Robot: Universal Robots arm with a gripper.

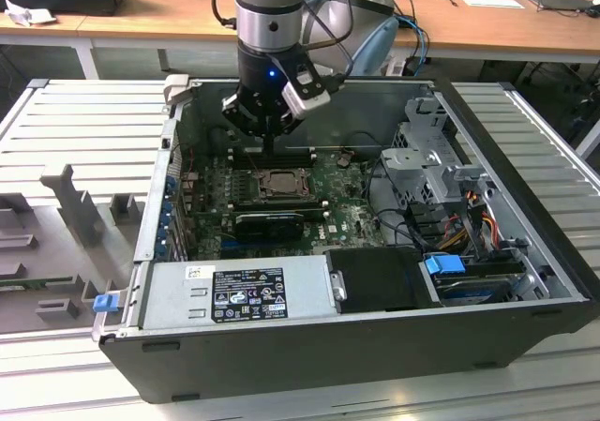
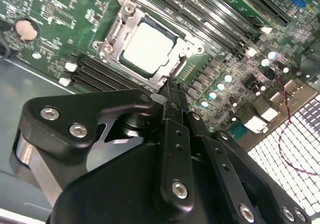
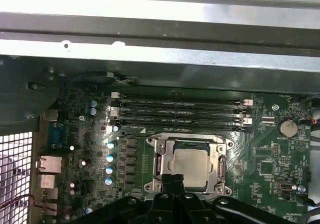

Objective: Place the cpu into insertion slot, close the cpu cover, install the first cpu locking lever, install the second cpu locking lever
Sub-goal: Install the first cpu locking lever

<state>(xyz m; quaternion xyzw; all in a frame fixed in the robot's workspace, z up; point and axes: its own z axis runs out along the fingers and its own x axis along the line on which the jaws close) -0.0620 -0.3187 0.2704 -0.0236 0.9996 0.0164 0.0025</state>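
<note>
While the black two-finger gripper [image 1: 270,145] hangs inside the open dark metal PC case [image 1: 375,346], its fingers are clenched tight w/ nothing seen betw. them. In the second wrist view the tips sit just beside one edge of the square black-and-silver insertion slot [image 1: 251,187]; can't tell if they touch it. The small flat square cpu w/ pale silver-grey face [image 2: 148,47] lies seated in that slot, on the green motherboard [image 3: 265,169]. The thin dark-silver square-frame cpu cover [image 3: 218,163] lies flat over it, pale face showing thru the window. Long black memory slots [image 3: 180,112] run just beside the slot. Locking levers: position too hard to make out.
</note>
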